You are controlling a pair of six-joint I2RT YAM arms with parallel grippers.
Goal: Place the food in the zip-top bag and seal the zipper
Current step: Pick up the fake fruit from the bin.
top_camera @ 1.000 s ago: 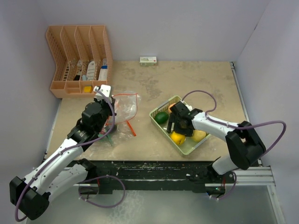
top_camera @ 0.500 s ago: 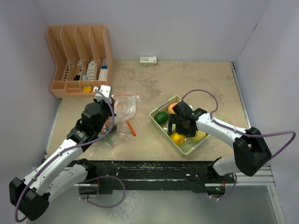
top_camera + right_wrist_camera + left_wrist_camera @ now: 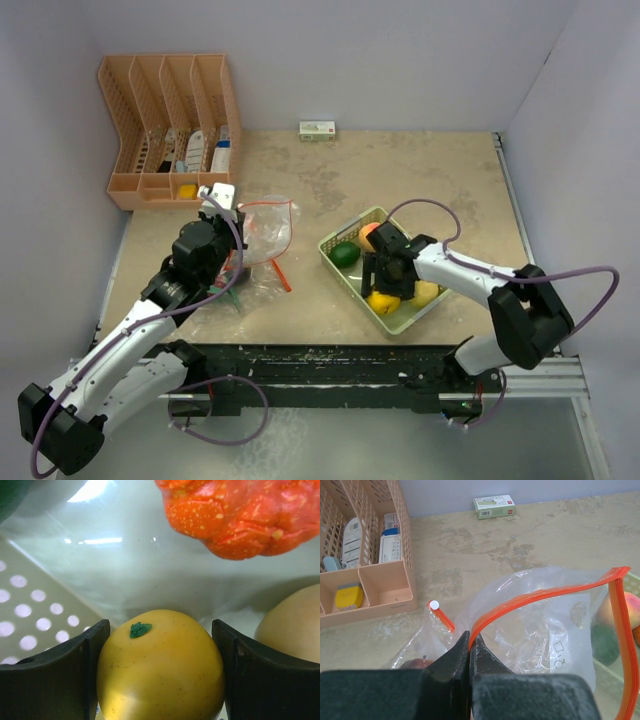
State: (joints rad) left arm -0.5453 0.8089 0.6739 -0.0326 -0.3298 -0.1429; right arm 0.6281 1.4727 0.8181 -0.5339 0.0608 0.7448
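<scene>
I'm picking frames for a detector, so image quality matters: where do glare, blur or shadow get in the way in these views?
Right wrist: white glare streaks on the pale green plastic tray's floor; the round yellow toy fruit is sharp. Left wrist: the black fingers are dark and featureless, and the clear crinkly zip-top bag shows faint sheen. Top external: even light, soft shadows, little glare.

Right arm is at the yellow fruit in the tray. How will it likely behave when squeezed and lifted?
The round yellow plastic toy fruit looks hard and glossy, so it may slip between the flat fingers of the right pincer. Ball-shaped on the smooth pale green plastic tray, it would probably roll if nudged. It likely lifts lightly.
</scene>
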